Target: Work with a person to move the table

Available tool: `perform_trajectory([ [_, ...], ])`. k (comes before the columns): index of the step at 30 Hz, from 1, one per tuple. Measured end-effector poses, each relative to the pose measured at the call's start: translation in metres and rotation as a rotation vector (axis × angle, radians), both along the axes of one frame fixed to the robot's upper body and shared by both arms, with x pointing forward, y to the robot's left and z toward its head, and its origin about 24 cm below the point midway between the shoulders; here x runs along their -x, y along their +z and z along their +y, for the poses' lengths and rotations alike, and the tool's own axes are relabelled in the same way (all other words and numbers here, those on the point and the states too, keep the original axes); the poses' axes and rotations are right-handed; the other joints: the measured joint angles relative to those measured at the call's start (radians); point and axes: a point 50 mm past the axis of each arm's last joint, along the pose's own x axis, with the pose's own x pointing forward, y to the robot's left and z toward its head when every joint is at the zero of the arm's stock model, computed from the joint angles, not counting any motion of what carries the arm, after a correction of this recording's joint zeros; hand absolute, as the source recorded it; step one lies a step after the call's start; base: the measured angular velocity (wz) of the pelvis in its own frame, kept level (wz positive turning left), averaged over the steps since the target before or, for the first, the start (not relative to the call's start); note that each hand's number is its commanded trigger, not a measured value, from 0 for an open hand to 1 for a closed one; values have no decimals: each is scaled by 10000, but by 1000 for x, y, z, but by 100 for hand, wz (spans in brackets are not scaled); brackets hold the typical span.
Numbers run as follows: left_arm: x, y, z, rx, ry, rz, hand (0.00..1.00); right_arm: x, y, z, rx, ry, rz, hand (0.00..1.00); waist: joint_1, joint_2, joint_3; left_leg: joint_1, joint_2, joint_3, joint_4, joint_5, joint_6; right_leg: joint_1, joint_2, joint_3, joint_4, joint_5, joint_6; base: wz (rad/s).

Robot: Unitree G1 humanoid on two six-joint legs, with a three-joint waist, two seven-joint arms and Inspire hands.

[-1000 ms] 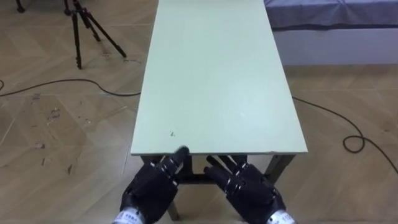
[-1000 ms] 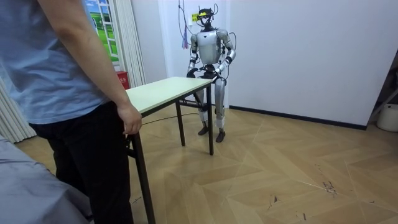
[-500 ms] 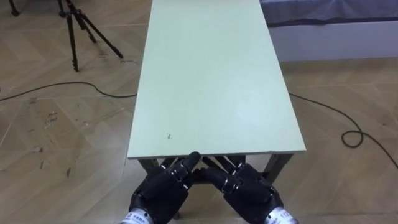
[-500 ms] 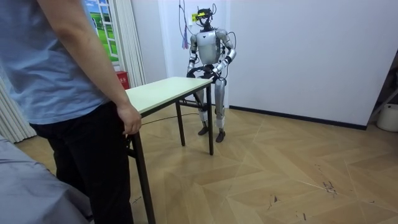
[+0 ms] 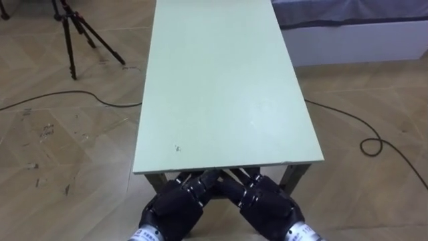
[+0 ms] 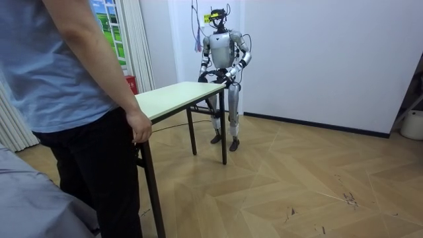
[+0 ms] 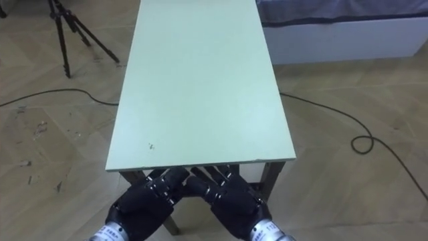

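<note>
I have the desk straight ahead of me, its pale green top running lengthwise away from the head camera. It stands on its dark legs on the wooden floor. Its short near edge is just above both of my robot hands.

The left robot hand comes up from the lower left and the right robot hand from the lower right. They sit close together, near the middle of that edge. Their fingers reach forward and pass under the desk top, where the edge hides the tips. I cannot tell whether either robot hand is closed on the frame or just lying open beneath it.

A black tripod stands on the floor off the desk's far left corner. A bed with a grey cover lies beyond the far right corner.

In the room view the robot stands upright at the desk's far short end, close to the white wall. A person in a blue shirt stands at the opposite end. The person's hand hangs against the corner of the desk top there. I cannot make out if it grips.
</note>
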Motion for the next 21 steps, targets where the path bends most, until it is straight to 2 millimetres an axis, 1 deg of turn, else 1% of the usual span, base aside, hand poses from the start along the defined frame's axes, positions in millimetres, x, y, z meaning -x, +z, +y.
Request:
perform_trajectory([
  [2,0,0,0,21,53,41,0,0,0,2,-324,-234,175,0,60,-3,5,59,22,86,-34,0,0,0,14,115,-1,17,-1,-12],
  [4,0,0,1,-28,81,78,0,0,0,3,-432,-343,258,0,40,-15,17,68,27,103,-36,0,0,18,15,106,2,22,-2,-5],
  [7,-1,0,1,-41,162,109,0,-1,0,4,-665,-582,426,0,32,-40,59,126,27,90,-40,-1,1,82,21,102,-3,28,-1,0],
  [9,-2,0,0,27,265,166,0,-2,0,4,-683,-742,488,0,98,-17,138,247,26,96,-157,-2,1,166,25,114,-10,34,1,-2],
  [11,-4,0,-1,42,332,214,0,-4,0,2,-775,-978,554,0,134,-6,157,264,26,91,-194,10,-7,159,33,118,-12,44,-3,-2],
  [16,-8,2,-2,140,319,355,0,-10,2,-9,-1047,-1934,883,0,358,-16,162,292,33,100,-209,64,-18,151,43,132,-10,53,-19,0],
  [21,-13,2,5,167,525,580,0,-16,3,-14,-1365,-2876,1214,0,598,-27,170,317,79,145,-200,108,-28,147,71,174,-10,86,-64,0],
])
